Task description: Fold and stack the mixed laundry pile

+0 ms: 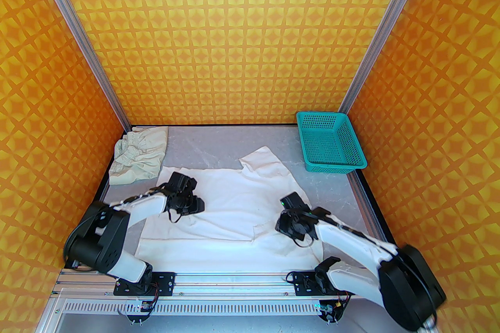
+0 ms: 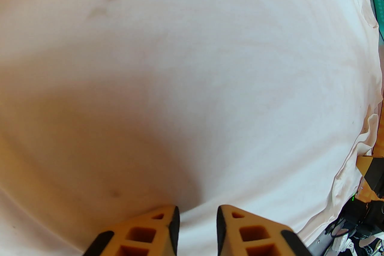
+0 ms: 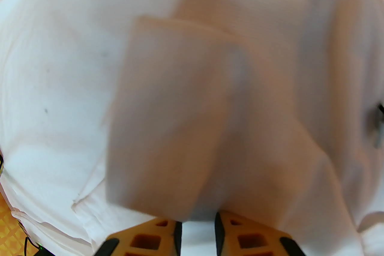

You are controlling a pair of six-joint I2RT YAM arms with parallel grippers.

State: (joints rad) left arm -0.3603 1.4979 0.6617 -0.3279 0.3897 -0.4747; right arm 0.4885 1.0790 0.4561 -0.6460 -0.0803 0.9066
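The white shirt (image 1: 234,202) lies spread out, left of and nearer than the teal basket (image 1: 330,142). The beige piece (image 1: 136,157) sits crumpled well left of the basket. The right gripper (image 3: 198,218) pinches a raised fold of shirt. The left gripper (image 2: 198,212) rests narrowly parted on the cloth; whether it grips cannot be told. Recommendation: carry the fold across level, with the lower layer held still. The basket holds nothing.
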